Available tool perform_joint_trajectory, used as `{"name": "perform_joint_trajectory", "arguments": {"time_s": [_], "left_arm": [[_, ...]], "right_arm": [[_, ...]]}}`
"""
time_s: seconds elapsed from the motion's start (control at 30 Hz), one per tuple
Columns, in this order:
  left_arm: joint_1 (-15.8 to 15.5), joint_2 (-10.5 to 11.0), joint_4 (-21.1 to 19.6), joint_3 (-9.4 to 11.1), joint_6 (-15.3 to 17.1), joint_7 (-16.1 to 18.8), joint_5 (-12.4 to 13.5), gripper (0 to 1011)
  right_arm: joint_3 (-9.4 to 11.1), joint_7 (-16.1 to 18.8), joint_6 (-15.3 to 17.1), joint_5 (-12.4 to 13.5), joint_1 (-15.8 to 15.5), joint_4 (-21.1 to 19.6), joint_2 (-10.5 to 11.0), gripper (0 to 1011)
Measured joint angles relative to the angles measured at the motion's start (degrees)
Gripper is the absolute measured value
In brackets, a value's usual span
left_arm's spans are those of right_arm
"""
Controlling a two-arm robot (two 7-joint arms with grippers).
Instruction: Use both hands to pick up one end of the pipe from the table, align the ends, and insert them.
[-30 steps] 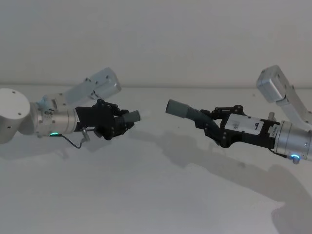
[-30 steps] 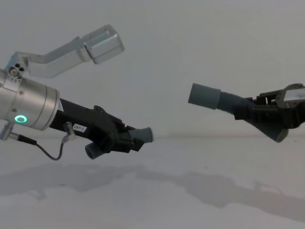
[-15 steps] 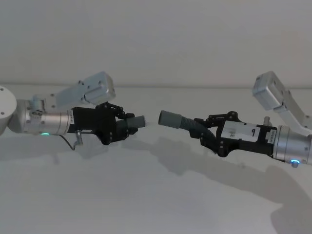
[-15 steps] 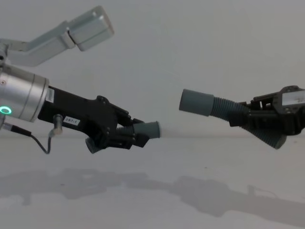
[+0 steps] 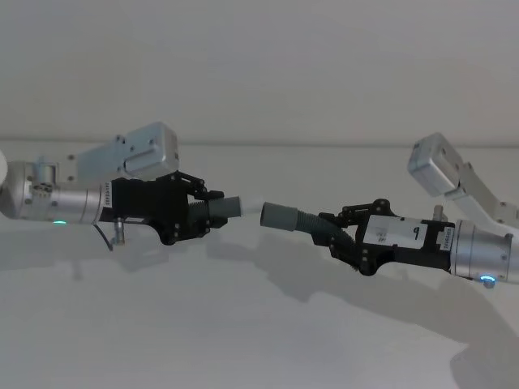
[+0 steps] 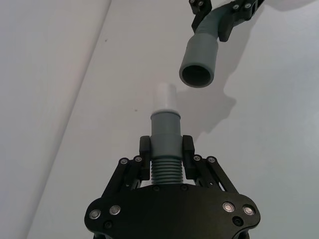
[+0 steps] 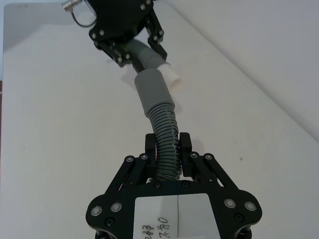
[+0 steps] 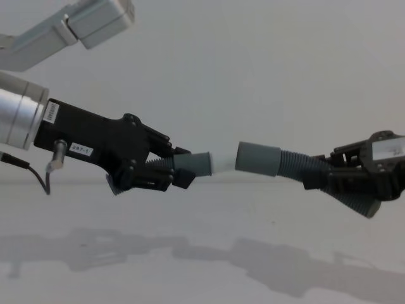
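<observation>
Both halves held in mid-air above the worktop (image 5: 243, 332). Pinched tight by its grey cuff in the jaws of the left gripper (image 5: 212, 212): a hose piece (image 6: 165, 167), the cuff's front end and white tip (image 6: 165, 95) sticking out beyond the jaws. Clamped by its ribbed part in the jaws of the right gripper (image 5: 336, 231): the second hose piece (image 7: 168, 137), its wide sleeve (image 7: 152, 92) well ahead of the jaws, mouth towards the tip. Tip just short of that mouth, slightly off line, seemingly not inside yet.

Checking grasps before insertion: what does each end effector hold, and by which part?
Left end effector: white-tipped pipe piece; right end effector: sleeve-ended piece; the left one by its cuff, the right one by the ribbed section.
</observation>
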Motion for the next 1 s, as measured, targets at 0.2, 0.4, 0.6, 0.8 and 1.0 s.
{"name": "perform_joint_trajectory", "arguments": {"time_s": [0.2,0.4,0.6,0.8,1.0], "left_arm": [[0.0,1.1,-1.1,0.0,-0.4,-0.4,-0.3,360],[0.0,1.9,-1.7,0.0,-0.6,-0.7,-0.6,360],[-0.2,2.4,-1.9,0.2,-0.7,-1.0,-0.9,360],[-0.4,2.6,-2.1,0.5,-0.7,-1.3,-1.0,360],[-0.7,2.9,-2.1,1.0,-0.6,-1.7,-1.3,360]], "right_arm": [[-0.7,-0.2,0.5,-0.3,0.0,0.0,0.5,266],[-1.3,-0.4,0.9,-0.5,0.3,0.1,0.7,265],[-1.7,-0.7,1.3,-0.5,0.7,0.2,0.9,265],[-1.9,-0.9,1.5,-0.4,0.9,0.3,0.9,265],[-2.0,-1.5,1.6,0.0,1.2,0.3,0.9,266]]}}
